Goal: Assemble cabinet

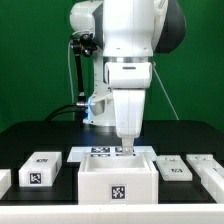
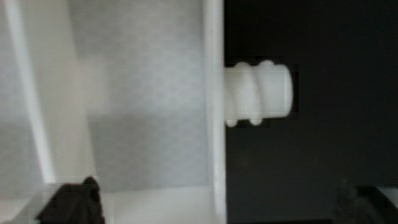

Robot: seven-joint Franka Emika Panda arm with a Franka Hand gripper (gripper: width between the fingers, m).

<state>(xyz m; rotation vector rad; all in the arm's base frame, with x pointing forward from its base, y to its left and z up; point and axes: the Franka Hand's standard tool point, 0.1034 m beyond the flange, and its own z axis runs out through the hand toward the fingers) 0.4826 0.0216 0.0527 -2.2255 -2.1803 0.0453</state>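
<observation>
The cabinet (image 1: pixel 118 180) is a large open white box at the front middle of the table, with a tag on its front face. My gripper (image 1: pixel 127 150) hangs straight down over the cabinet's back wall. In the wrist view the gripper (image 2: pixel 222 205) is open. One dark finger (image 2: pixel 71 203) is over the cabinet's white inside (image 2: pixel 125 110). The other finger (image 2: pixel 374 205) is over the black table outside the wall. A ribbed white knob (image 2: pixel 262 93) sticks out of the wall's outer side. Nothing is between the fingers but the wall edge.
The marker board (image 1: pixel 99 152) lies behind the cabinet. White tagged parts lie to the exterior view's left (image 1: pixel 42 168) and right (image 1: pixel 175 168), with another part (image 1: pixel 208 168) at the right edge. The robot base stands behind.
</observation>
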